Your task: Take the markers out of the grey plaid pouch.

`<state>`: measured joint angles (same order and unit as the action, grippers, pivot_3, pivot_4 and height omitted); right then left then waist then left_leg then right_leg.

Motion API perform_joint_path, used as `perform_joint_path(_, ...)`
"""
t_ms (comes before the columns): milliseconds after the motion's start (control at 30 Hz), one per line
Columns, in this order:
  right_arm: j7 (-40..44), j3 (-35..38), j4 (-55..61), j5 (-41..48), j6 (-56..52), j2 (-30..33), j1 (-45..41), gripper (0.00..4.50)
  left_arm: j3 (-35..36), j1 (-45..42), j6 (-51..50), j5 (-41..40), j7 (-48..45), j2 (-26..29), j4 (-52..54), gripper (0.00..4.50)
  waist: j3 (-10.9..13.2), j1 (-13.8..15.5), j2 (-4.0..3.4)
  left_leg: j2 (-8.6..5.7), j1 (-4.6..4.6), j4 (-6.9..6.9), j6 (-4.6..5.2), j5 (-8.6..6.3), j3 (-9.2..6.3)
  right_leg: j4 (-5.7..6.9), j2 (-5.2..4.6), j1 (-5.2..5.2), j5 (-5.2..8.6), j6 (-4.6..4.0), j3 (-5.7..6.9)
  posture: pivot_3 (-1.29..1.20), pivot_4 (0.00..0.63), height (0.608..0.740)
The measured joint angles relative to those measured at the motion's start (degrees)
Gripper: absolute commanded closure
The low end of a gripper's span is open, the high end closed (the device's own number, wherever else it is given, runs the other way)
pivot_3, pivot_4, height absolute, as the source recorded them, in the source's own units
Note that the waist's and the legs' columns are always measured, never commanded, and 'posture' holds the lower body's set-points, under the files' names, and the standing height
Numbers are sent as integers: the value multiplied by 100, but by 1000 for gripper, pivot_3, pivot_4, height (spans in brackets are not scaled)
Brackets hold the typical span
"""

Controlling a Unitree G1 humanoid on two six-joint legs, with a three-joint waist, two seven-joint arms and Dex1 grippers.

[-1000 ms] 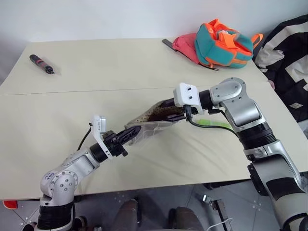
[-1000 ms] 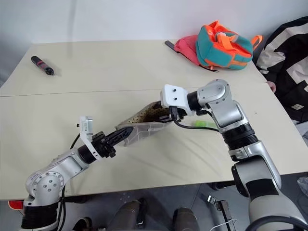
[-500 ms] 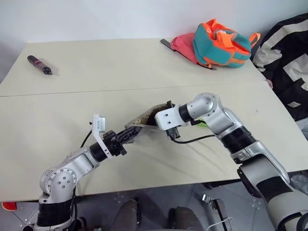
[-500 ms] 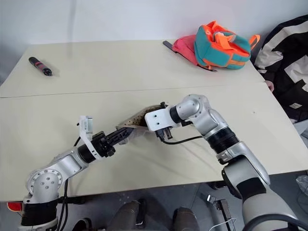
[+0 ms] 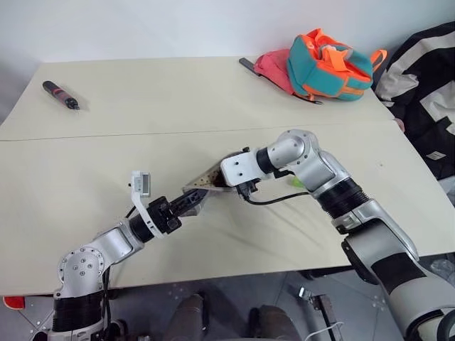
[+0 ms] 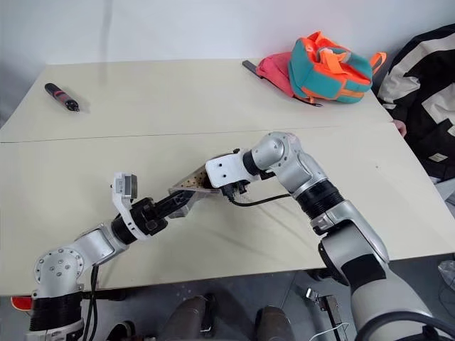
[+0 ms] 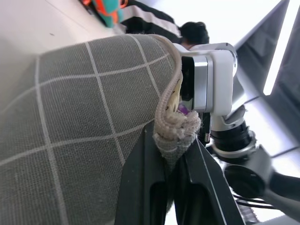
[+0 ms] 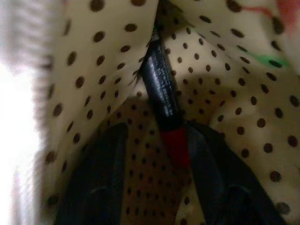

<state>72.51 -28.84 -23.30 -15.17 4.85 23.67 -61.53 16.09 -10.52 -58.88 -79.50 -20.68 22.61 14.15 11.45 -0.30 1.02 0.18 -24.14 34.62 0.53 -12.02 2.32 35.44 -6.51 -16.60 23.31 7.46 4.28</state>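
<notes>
Left gripper (image 7: 174, 154) jaws clamp the near corner of the one grey plaid pouch (image 7: 84, 117), held lifted above the worktop (image 5: 106, 156). Right gripper (image 8: 159, 187) jaws stand apart inside the dotted lining, its fingers (image 8: 98, 187) flanking one black marker (image 8: 161, 98) with a red end. One lime-green marker (image 5: 296, 182) lies right of the pouch.

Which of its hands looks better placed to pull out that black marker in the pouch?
The right. Its gripper is inside the pouch, fingers either side of the marker. The left gripper is busy pinching the pouch's edge.
</notes>
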Motion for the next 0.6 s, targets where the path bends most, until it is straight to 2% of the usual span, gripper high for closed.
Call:
perform_joint_path(167,591,53,918,338,-679,264,37,2659,-1,-1,-144,-537,0,-1,-160,4500,0,6,0,0,-1,-1,0,-1,-3,-1,-3,0,0,0,-4,0,150,740)
perform_joint_path(300,939,246,1418,668,-1153,539,-14,2659,-98,-6,-169,-1265,188,-165,-183,4500,0,20,0,-3,-2,4,0,-1,-9,-9,-9,4,0,0,-7,0,150,740)
perform_joint_path(400,1048,257,1494,723,-1300,689,-47,2659,-176,17,-162,-1280,244,-145,-168,4500,0,12,0,-1,-2,4,0,-1,-7,-30,-4,6,0,0,-7,0,150,740)
perform_joint_path(467,1049,206,1498,672,-1359,719,-17,2659,-248,142,-91,-1008,164,-29,-145,4500,0,-3,0,-1,1,1,0,-1,-3,-31,-1,5,0,0,-7,0,150,740)
perform_joint_path(600,1028,-95,1530,449,-1308,709,297,2659,-405,516,357,98,-155,146,-137,4500,0,-7,0,0,3,-10,-1,-1,6,-40,6,3,0,0,-2,0,150,740)
